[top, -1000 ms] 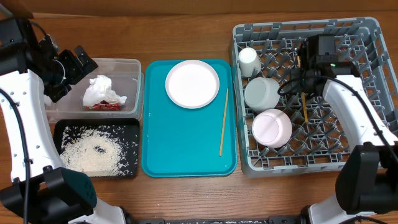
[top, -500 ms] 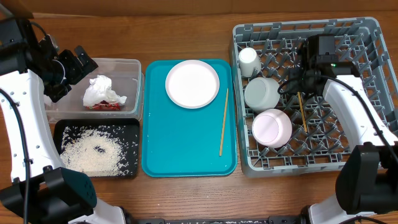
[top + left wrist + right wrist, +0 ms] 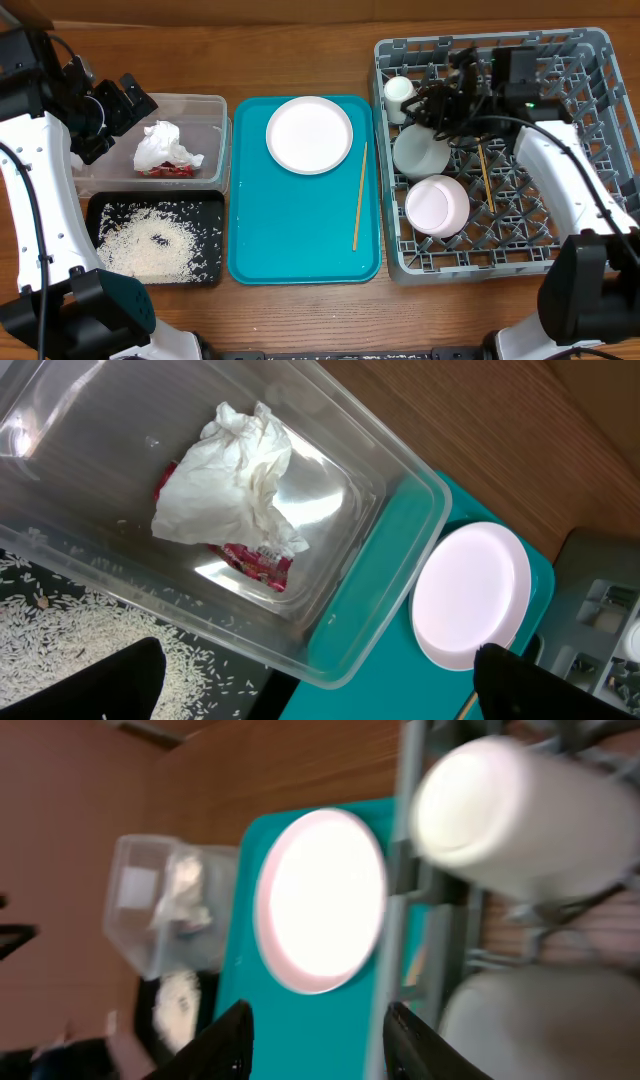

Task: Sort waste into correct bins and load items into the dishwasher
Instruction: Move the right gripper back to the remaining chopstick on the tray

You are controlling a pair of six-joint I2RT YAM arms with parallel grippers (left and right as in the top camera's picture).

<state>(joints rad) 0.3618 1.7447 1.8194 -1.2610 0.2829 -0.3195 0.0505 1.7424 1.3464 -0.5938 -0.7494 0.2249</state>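
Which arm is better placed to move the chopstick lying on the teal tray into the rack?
Right. The right gripper hangs open and empty over the rack, nearer the chopstick; the left gripper sits over the clear tub.

Chopsticks [image 3: 359, 197] two; white dishes [image 3: 309, 134] four; napkin [image 3: 160, 146] one; bins [image 3: 207, 122] two.

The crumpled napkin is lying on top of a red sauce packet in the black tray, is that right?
Not quite. The crumpled napkin does lie on the red sauce packet, but both are in the clear tub, not the black tray, which holds only loose rice. The left wrist view shows this best.
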